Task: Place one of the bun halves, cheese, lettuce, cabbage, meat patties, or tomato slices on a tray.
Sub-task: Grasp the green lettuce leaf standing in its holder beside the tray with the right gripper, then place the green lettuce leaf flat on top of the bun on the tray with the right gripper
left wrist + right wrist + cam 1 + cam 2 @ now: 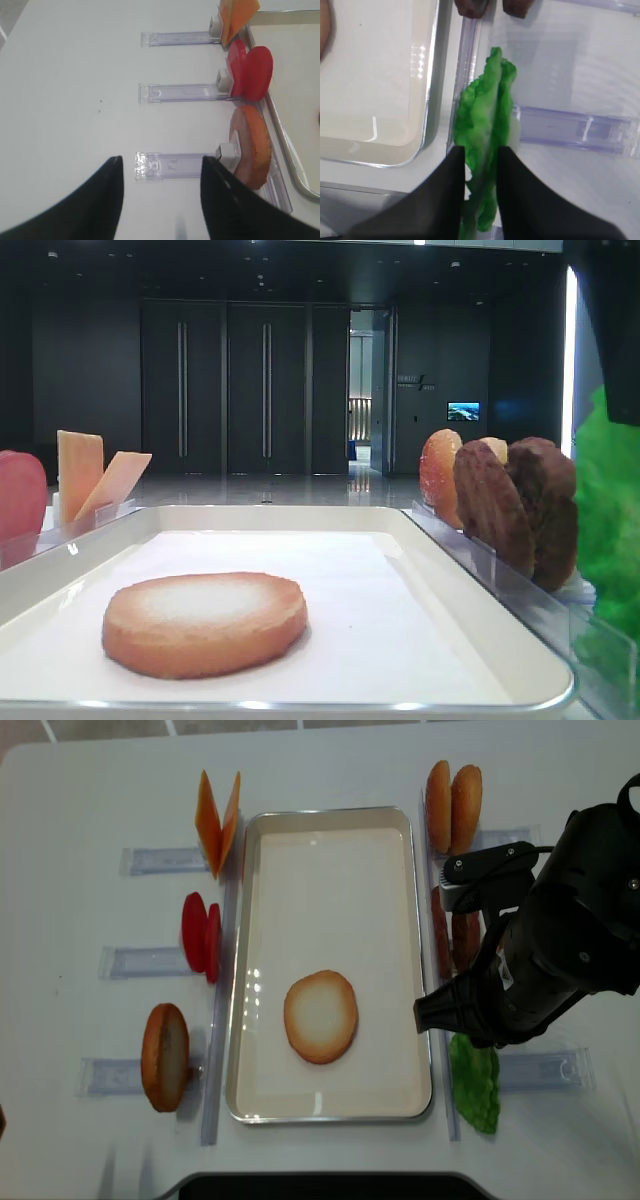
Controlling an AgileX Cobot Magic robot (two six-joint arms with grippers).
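One lettuce (pixel 487 145) leaf stands on edge between your right pincer (pixel 481 165) fingers, which are still closing around it, so you are not yet gripping it in its clear holder (pixel 572 131). To that pincer's left lies the tray (pixel 427 107), with a bun half (pixel 320 1016) already flat on its liner. You appear to be at the pickup step: next, lift the leaf clear of the holder, carry it left over the rim and lay it down, likely on the bun. Beyond the pincer stand the meat patties (pixel 455 935). Your left pincer (pixel 160 167) hangs open over bare bench (pixel 70 90), holding nothing, with another bun half (pixel 252 147), tomato slices (pixel 250 72) and cheese (pixel 237 15) ahead to its right. The bench is white; the room behind is dark, with tall doors (pixel 225 390).
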